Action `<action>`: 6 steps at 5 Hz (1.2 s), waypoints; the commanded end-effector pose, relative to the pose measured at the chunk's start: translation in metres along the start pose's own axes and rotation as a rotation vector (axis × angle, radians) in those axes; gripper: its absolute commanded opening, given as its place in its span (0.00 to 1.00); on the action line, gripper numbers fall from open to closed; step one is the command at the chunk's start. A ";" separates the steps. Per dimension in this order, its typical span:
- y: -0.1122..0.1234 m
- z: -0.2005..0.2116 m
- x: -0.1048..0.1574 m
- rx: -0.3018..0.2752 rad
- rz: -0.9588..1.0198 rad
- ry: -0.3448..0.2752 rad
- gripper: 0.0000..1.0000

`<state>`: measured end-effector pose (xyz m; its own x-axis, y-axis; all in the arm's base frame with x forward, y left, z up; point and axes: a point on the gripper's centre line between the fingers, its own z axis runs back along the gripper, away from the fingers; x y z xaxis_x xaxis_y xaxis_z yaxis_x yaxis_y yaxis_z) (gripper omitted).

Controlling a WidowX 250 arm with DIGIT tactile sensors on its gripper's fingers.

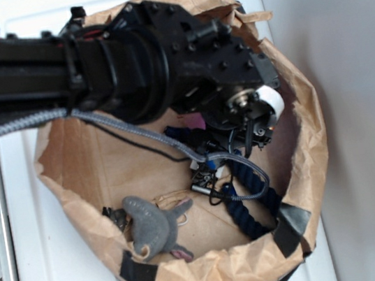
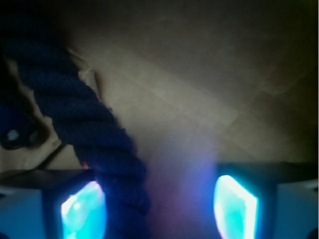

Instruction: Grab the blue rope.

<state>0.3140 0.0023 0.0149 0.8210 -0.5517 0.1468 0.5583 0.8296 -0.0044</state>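
Observation:
The blue rope (image 1: 249, 198) is a thick twisted navy rope lying curved on the floor of a brown paper bag (image 1: 78, 164). In the wrist view the blue rope (image 2: 84, 124) runs from the upper left down between the two glowing cyan pads (image 2: 83, 209). It lies against the left pad, and a wide gap separates it from the right pad. My gripper (image 2: 159, 206) is open around the rope. From outside, the gripper (image 1: 247, 138) points down into the bag, its fingertips hidden behind the wrist.
A grey plush toy (image 1: 150, 224) lies at the bag's lower left. A grey braided cable (image 1: 136, 130) runs from the arm down into the bag. Black tape patches (image 1: 294, 227) hold the bag's rim. The bag walls ring the gripper closely on the right.

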 end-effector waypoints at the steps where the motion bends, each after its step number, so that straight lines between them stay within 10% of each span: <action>1: -0.016 0.004 0.007 0.035 -0.024 -0.028 0.00; 6: -0.048 0.194 -0.006 0.053 0.167 -0.124 0.00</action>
<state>0.2577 -0.0072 0.1835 0.9048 -0.3743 0.2030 0.3855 0.9225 -0.0173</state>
